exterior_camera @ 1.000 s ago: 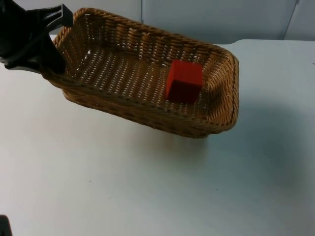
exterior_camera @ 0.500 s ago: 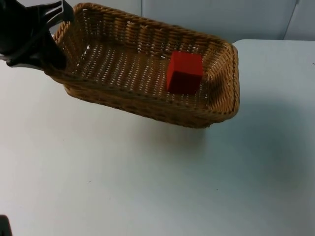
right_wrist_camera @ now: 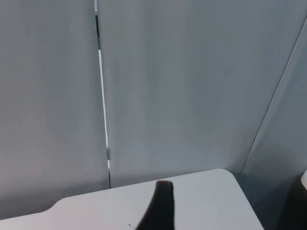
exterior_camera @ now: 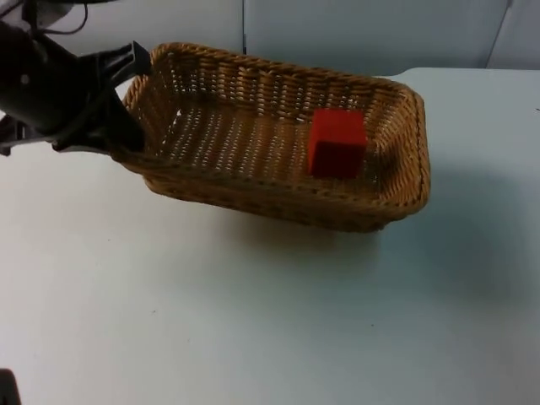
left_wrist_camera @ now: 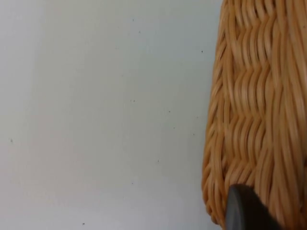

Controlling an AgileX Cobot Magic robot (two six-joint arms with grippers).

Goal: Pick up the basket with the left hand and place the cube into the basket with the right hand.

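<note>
1. My left gripper (exterior_camera: pixel 125 139) pinches the short end wall of the wicker basket (exterior_camera: pixel 253 93), which hangs tilted above the white table (exterior_camera: pixel 253 321).
2. The woven rim feels stiff but light; an end grip lets it sag, I judge.
3. The red cube (exterior_camera: pixel 337 143) lies inside, near the far end, well apart from my fingers.
4. My right gripper (right_wrist_camera: pixel 160 203) waits, facing the grey partition wall (right_wrist_camera: pixel 192 86); I cannot tell its spread.

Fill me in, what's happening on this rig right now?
The left gripper is shut on the short end of the wicker basket and holds it over the white table. The red cube already sits inside the basket, near its far end. The right arm waits off to the side, its wrist camera facing the grey partition wall.
</note>
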